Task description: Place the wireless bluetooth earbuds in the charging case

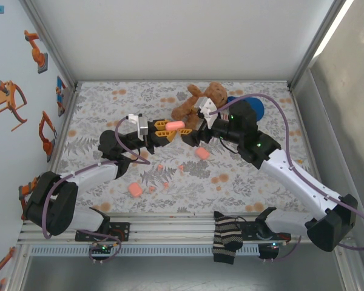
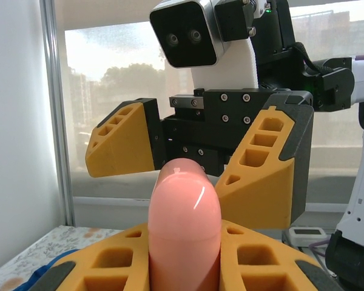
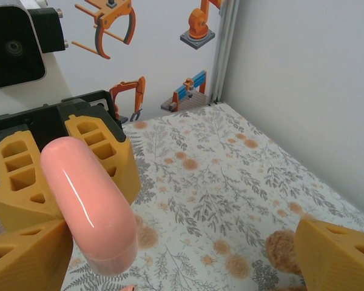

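The earbuds (image 1: pixel 159 167) lie loose on the flowered surface (image 1: pixel 242 176), scattered between the two arms and below the raised fingers. They are tiny pink plastic nubs, probably almost weightless, hard and glossy, so they are likely to skid or flick away under a careless pinch. Each would be best taken across its widest part, fingertips low to the surface and closing slowly.

The case (image 1: pixel 175 125) is off the surface, pinched between the left fingers (image 2: pixel 109 260) near its lower half, with its rounded end standing up clear of them. It looks smooth, rigid and slippery. I cannot make out a lid seam or tell whether it is open.

The left arm reaches out toward the middle and holds the case level. The right arm comes in from the other side, and its fingers (image 2: pixel 267 163) are spread wide, holding nothing and facing the case head-on — one to each side of it in the left wrist view, apart from it. Two more pink cases (image 1: pixel 134 190) sit on the surface.
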Robot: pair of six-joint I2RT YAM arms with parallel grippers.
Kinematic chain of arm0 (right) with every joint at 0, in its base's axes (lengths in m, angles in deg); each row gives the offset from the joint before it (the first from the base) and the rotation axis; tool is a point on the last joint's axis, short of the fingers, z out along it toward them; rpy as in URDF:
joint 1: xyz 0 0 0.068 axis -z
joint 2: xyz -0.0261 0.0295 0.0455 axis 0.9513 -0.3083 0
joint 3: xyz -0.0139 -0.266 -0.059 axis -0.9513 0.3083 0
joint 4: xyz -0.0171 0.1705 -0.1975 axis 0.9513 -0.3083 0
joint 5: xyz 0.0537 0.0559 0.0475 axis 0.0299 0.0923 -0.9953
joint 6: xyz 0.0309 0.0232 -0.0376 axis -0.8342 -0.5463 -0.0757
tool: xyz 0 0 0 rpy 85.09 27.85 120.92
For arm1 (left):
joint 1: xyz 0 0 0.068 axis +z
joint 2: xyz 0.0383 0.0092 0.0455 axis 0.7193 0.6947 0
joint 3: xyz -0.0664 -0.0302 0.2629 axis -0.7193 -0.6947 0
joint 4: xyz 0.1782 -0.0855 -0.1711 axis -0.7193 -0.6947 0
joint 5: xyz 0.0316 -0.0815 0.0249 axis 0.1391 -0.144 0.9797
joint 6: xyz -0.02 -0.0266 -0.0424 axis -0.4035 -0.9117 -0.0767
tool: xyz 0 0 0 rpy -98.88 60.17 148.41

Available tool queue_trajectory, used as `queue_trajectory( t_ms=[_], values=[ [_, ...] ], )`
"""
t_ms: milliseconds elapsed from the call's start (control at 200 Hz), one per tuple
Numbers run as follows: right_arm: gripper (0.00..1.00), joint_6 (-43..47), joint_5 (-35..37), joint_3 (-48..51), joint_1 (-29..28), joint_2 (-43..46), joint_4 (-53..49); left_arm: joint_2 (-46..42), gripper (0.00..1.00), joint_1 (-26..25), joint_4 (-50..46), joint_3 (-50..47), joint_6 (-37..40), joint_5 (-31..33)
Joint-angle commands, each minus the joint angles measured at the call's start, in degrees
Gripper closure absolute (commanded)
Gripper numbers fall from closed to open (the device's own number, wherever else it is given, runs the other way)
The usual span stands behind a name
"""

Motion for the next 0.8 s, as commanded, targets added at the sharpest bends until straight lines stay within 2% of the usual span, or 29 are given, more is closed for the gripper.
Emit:
queue_trajectory(
  t_ms=[0, 596, 746, 791],
  values=[
    [0.08, -0.3, 3.73, -3.06, 1.37, -0.24, 2.14, -0.24, 1.0, -0.27, 1.47, 0.78, -0.27, -3.59],
    [0.08, -0.57, 2.61, -4.65, 1.54, 0.17, 1.65, -0.74, 1.0, -0.33, -0.32, 0.6, 0.76, -3.64],
    [0.08, -1.11, 0.58, -4.36, 1.54, 2.17, 1.29, -1.92, 1.0, -0.34, -1.51, -0.14, 2.64, -0.8],
    [0.08, -1.34, 0.54, -3.93, 1.54, 3.22, 1.17, -2.65, 1.0, -0.2, -4.56, -0.44, 3.76, 0.53]
  ],
)
